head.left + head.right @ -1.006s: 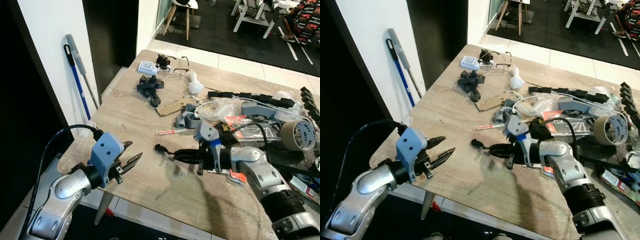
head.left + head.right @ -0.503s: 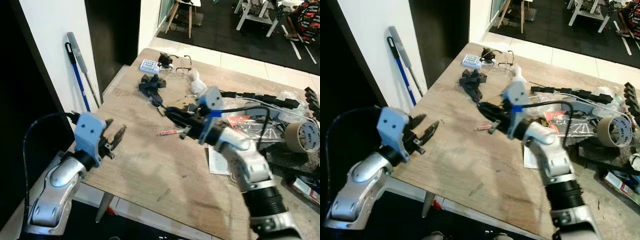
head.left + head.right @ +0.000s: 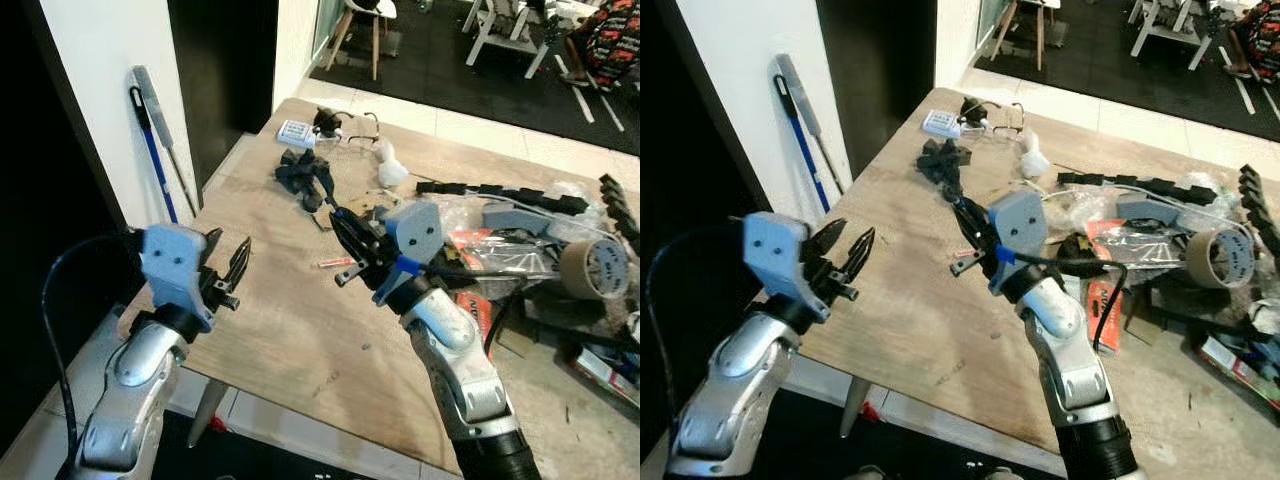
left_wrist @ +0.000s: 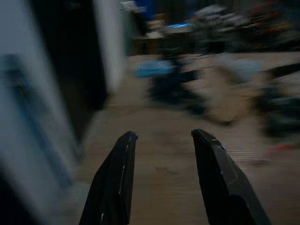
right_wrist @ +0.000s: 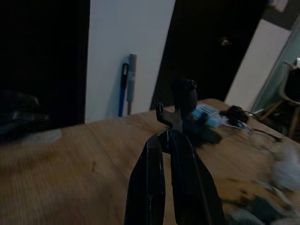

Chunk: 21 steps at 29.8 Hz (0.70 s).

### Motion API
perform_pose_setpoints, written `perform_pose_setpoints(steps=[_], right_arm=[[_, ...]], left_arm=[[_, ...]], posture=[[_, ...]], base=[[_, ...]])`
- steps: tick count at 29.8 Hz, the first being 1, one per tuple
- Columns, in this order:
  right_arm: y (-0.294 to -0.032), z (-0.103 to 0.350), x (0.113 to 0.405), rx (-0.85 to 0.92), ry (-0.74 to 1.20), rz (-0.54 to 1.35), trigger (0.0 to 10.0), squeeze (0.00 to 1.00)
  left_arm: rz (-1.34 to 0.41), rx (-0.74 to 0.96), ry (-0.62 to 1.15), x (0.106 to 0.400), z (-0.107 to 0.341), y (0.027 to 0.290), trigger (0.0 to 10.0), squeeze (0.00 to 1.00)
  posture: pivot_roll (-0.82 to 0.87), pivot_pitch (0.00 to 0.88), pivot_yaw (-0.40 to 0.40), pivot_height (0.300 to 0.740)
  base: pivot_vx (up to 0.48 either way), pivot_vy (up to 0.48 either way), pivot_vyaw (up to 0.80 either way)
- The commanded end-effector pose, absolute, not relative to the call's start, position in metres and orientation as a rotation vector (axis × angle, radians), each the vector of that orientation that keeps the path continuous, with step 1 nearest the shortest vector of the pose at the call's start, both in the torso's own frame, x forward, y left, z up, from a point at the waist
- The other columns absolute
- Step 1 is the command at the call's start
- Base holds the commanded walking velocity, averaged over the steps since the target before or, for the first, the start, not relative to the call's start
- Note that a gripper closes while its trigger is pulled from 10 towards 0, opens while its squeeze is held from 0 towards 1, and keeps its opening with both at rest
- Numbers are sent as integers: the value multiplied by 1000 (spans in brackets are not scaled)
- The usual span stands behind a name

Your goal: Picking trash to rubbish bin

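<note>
I am holding the left gripper [image 3: 236, 262] raised above the near left edge of the wooden table [image 3: 290, 330], its two fingers spread apart and gripping nothing. I am holding the right gripper [image 3: 345, 232] above the middle of the table, fingers pressed together and pinching a small black piece of trash [image 5: 180, 101] at their tips, lifted clear of the tabletop. Further back, black parts [image 3: 303, 172] are lying on the table, with a roll of tape [image 3: 592, 268] among clutter at the right. A blue-handled mop [image 3: 152, 150] is leaning against the white wall.
</note>
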State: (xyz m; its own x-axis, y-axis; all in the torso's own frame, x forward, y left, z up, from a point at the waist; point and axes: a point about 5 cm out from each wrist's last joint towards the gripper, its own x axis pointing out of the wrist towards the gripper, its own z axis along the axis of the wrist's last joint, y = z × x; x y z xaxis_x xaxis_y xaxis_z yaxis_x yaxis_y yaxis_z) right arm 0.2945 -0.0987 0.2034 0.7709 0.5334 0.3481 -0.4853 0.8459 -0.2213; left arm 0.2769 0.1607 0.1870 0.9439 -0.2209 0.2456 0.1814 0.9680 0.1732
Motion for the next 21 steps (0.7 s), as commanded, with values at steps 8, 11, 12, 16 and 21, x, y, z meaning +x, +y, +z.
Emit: perform_pose_setpoints(steps=[8,11,12,16,21], right_arm=[[-111,186,285,-95,-378,437,10000,0],[-112,186,284,-97,-377,430,10000,0],[-112,186,284,-97,-377,430,10000,0],[-111,183,285,-102,-376,437,10000,0],[-107,188,285,-107,-399,448,10000,0]], left_arm=[[-23,202,-212,279,177,173,10000,0],[-35,201,-212,279,175,170,10000,0],[-35,201,-212,279,175,170,10000,0],[-6,192,-218,280,177,166,10000,0],[-5,165,-215,283,176,161,10000,0]], posture=[[-40,107,-82,740],[-31,103,-86,740],[-31,103,-86,740],[-23,96,-84,740],[-40,100,-89,740]], base=[[0,0,0],[0,0,0],[0,0,0],[0,0,0],[0,0,0]])
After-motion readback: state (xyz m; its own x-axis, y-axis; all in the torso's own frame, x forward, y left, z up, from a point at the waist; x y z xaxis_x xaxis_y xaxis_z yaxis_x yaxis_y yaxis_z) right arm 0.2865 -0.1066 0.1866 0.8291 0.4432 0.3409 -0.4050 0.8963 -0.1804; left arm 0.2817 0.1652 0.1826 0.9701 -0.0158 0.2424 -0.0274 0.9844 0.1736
